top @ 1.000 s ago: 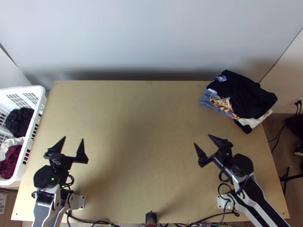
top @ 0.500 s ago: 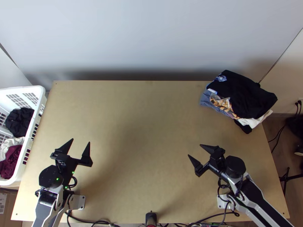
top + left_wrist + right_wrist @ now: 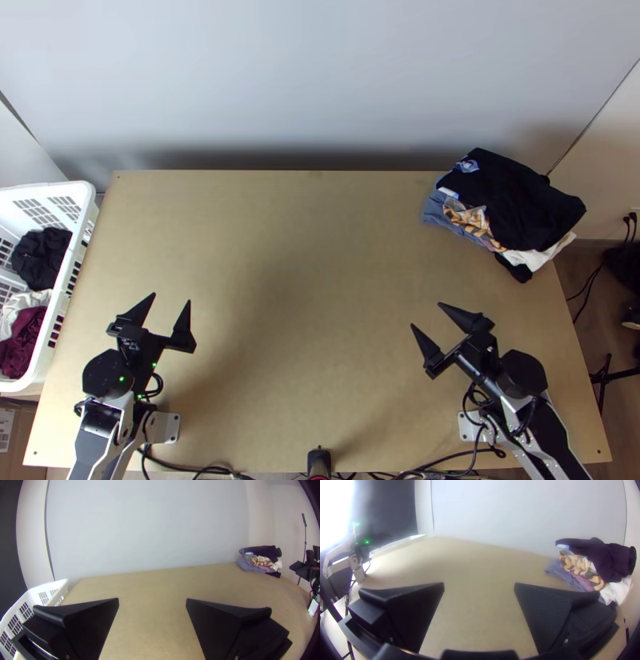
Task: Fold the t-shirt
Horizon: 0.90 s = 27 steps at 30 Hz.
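Observation:
My left gripper (image 3: 171, 298) stands open above the table's near left part, nothing between its fingers. In the left wrist view the same left gripper (image 3: 152, 600) has its two black fingers wide apart. At the near right, my right gripper (image 3: 426, 314) is open and empty, angled up and left. The right wrist view has the right gripper (image 3: 479, 585) with bare wood between its fingers. A pile of garments (image 3: 512, 200) lies stacked at the table's far right corner, a black one on top; which of them is the t-shirt I cannot tell.
A white laundry basket (image 3: 83, 210) with dark, white and maroon clothes stands off the table's left edge. The wooden table (image 3: 304, 264) stretches between the arms. Cables and a small black device (image 3: 319, 462) are at the near edge.
My left gripper moved slightly right, then stayed still. The right gripper first shifted left and nearer the front edge, then back to the right. The pile has not moved.

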Each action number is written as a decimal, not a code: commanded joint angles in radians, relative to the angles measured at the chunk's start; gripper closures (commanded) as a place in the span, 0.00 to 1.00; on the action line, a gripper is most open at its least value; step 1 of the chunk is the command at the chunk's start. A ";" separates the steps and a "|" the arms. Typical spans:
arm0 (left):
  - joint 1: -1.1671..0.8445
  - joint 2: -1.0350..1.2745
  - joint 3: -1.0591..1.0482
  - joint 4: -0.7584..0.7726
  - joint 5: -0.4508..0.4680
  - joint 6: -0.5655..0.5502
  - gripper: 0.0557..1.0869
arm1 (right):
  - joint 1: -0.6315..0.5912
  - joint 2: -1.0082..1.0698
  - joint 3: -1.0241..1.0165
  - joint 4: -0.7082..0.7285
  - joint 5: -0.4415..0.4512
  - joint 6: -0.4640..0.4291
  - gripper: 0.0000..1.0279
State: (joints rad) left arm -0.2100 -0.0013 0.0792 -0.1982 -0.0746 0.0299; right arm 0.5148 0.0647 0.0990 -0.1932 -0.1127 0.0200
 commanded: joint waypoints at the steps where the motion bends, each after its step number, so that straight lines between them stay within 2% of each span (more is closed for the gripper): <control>1: 0.000 0.000 -0.001 -0.003 -0.001 0.001 0.05 | -0.002 -0.066 -0.001 -0.022 0.028 -0.014 0.05; 22: 0.000 0.000 -0.001 -0.004 -0.001 0.001 0.05 | 0.027 -0.066 -0.001 -0.023 0.028 -0.014 0.05; 27: -0.089 0.103 -0.004 -0.012 0.007 -0.004 0.05 | 0.027 -0.066 -0.001 -0.023 0.028 -0.014 0.05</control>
State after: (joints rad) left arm -0.2276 0.0200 0.0769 -0.2031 -0.0750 0.0303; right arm 0.5407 -0.0013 0.0978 -0.2173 -0.0834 0.0063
